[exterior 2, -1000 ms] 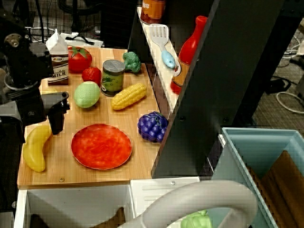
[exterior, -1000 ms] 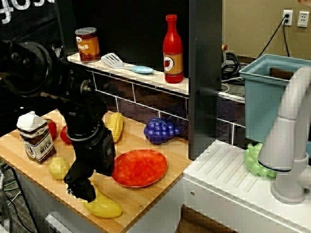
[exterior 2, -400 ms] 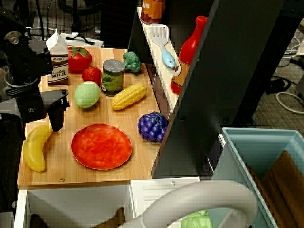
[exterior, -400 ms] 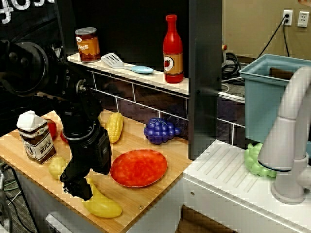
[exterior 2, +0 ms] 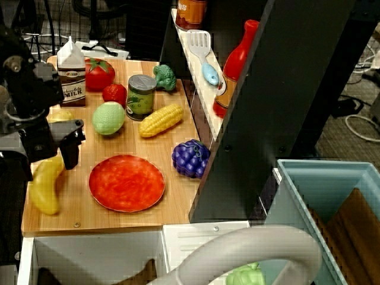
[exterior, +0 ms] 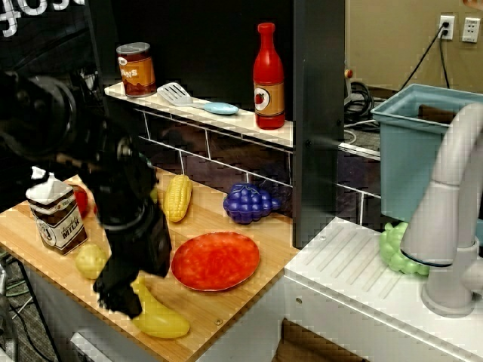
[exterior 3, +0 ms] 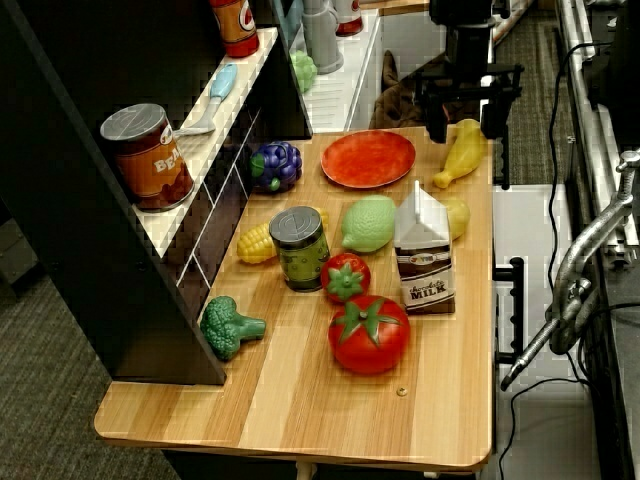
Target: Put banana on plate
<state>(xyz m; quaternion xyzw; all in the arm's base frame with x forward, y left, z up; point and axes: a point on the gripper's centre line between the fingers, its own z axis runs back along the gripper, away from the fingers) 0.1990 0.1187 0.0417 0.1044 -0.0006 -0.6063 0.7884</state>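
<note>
The yellow banana (exterior: 160, 318) lies near the wooden board's front left corner, just left of the red-orange plate (exterior: 216, 260). It also shows in the overhead view, the banana (exterior 2: 46, 187) beside the plate (exterior 2: 126, 183). My black gripper (exterior 3: 463, 124) is open and low over the banana (exterior 3: 462, 155), one finger on each side of its far end, with the plate (exterior 3: 368, 158) next to it. From the front the gripper (exterior: 121, 298) hides the banana's left end. I cannot tell if the fingers touch it.
A milk carton (exterior: 56, 219), lemon (exterior: 90, 260), corn cob (exterior: 179, 196) and purple grapes (exterior: 249, 202) ring the plate. Tomatoes, a green can (exterior 2: 141, 94) and broccoli sit farther back. The dark shelf wall rises behind; the sink (exterior: 362, 264) lies right.
My gripper has shifted a little left and lower, settling around the banana's end. The banana and plate have not moved.
</note>
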